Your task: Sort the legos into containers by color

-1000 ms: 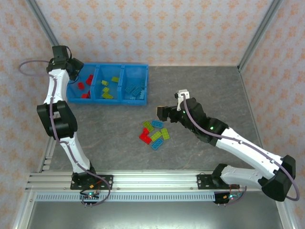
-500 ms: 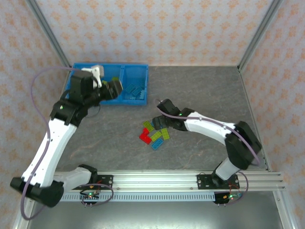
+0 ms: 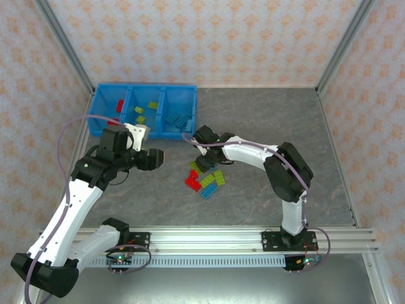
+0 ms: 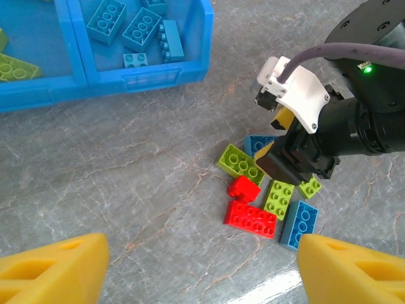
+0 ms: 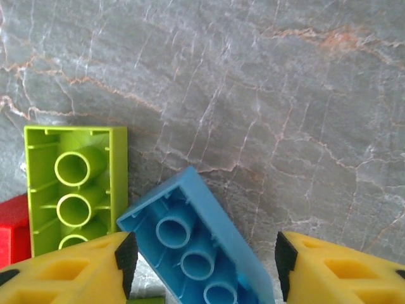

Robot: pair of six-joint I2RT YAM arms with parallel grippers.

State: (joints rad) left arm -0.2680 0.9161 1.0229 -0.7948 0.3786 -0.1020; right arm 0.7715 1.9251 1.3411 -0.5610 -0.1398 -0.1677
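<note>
Blue brick, hollow side up, between the wide right claw; left claw wide too.

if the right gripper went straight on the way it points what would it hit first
Most likely the upturned blue brick, lying between the right gripper's open fingers, with the table under it; depth is unclear.

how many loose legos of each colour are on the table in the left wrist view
lime legos: 3
red legos: 2
blue legos: 2
total: 7, though the right claw may hide more
</note>
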